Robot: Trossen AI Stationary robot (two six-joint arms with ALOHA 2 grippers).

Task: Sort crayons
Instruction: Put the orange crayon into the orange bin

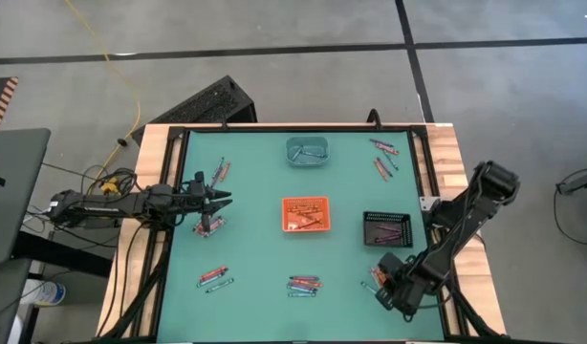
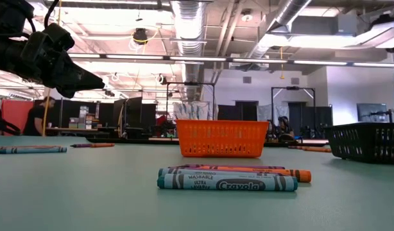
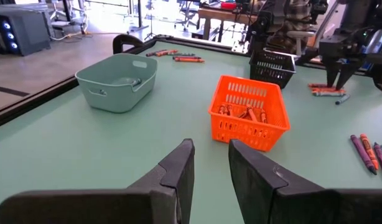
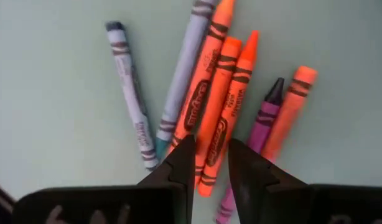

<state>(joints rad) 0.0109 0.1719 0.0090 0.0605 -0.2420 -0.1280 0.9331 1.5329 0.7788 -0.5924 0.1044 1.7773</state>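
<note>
Crayons lie in small groups on the green table. My right gripper (image 1: pixel 384 287) is near the table's front right and points down over one group (image 4: pixel 209 106) of orange, blue-grey and purple crayons. It is open, and its fingertips (image 4: pixel 211 158) stand just above an orange crayon (image 4: pixel 223 118). I cannot tell whether they touch it. My left gripper (image 1: pixel 220 199) is open and empty at the left, held above the table next to another group (image 1: pixel 209 225). It points toward the orange tray (image 3: pixel 249 112).
A teal tray (image 1: pixel 307 151) stands at the far middle, the orange tray (image 1: pixel 305 214) with several crayons at the centre, and a black tray (image 1: pixel 387 228) to its right. More crayon groups lie at the far left (image 1: pixel 220 172), far right (image 1: pixel 382 158), near left (image 1: pixel 214 278) and near middle (image 1: pixel 303 285).
</note>
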